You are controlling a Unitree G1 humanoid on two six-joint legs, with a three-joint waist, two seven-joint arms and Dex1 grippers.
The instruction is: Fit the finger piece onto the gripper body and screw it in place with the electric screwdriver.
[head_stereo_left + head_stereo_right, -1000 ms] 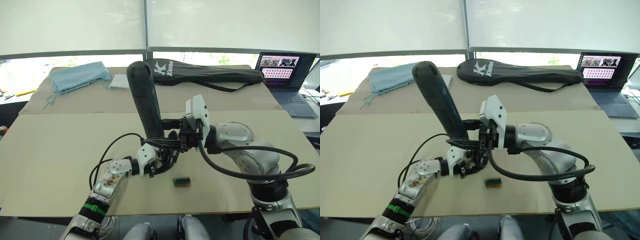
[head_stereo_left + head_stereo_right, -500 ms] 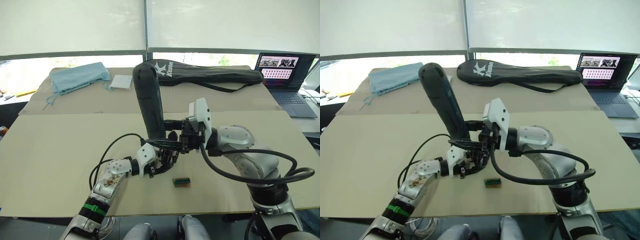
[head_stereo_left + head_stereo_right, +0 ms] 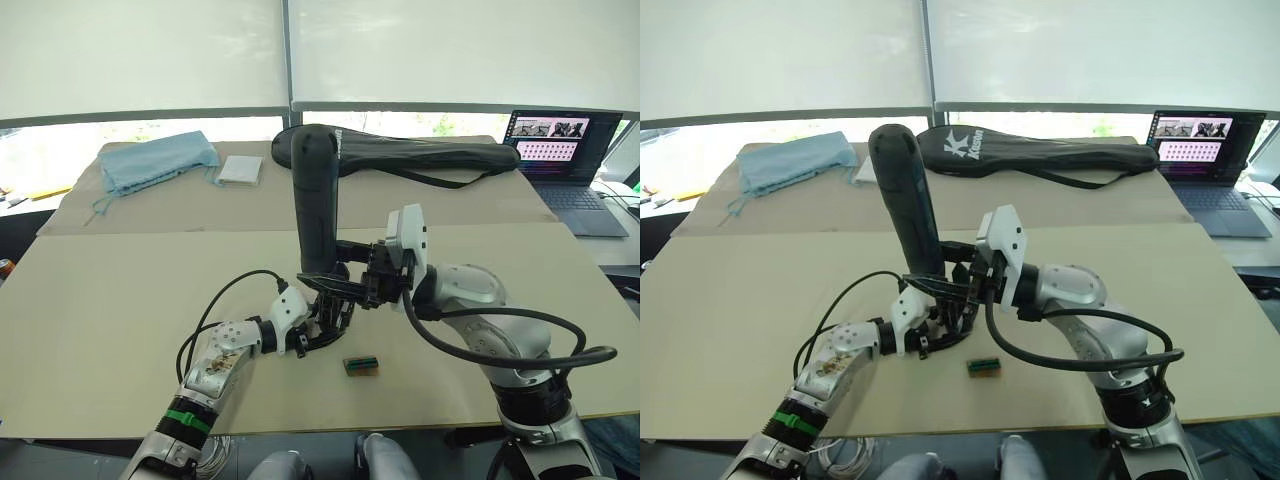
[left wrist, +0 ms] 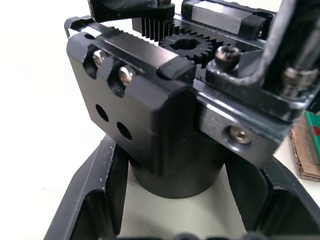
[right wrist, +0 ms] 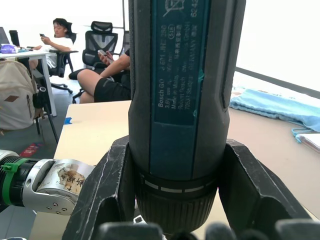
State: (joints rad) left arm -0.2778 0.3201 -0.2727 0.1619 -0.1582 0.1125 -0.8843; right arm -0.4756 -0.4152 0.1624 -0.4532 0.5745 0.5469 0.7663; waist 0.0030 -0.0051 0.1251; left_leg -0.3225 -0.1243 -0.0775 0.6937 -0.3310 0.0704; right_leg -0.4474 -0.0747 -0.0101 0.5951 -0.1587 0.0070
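The electric screwdriver (image 3: pixel 318 200) stands almost upright over the middle of the table, butt end up. My right gripper (image 3: pixel 352 287) is shut on its lower barrel, and in the right wrist view both fingers (image 5: pixel 107 192) press against the screwdriver (image 5: pixel 180 100). Its bit is hidden behind the grippers. Just below it, my left gripper (image 3: pixel 322 322) is shut on the gripper body (image 4: pixel 150 120), clamping its round base with the geared, screwed top facing the camera. The finger piece is hidden in the cluster of black parts.
A small green-and-brown box (image 3: pixel 361 366) lies just in front of the grippers, on the side nearer me. Along the far edge are a black racket bag (image 3: pixel 420 155), a laptop (image 3: pixel 560 145), a blue cloth (image 3: pixel 155 160) and a white pad (image 3: pixel 240 168). People sit on chairs (image 5: pixel 75 60) beyond the table.
The screwdriver has swung from leaning left to nearly upright, its butt end moving right with my right gripper. The left gripper and the gripper body have stayed in place.
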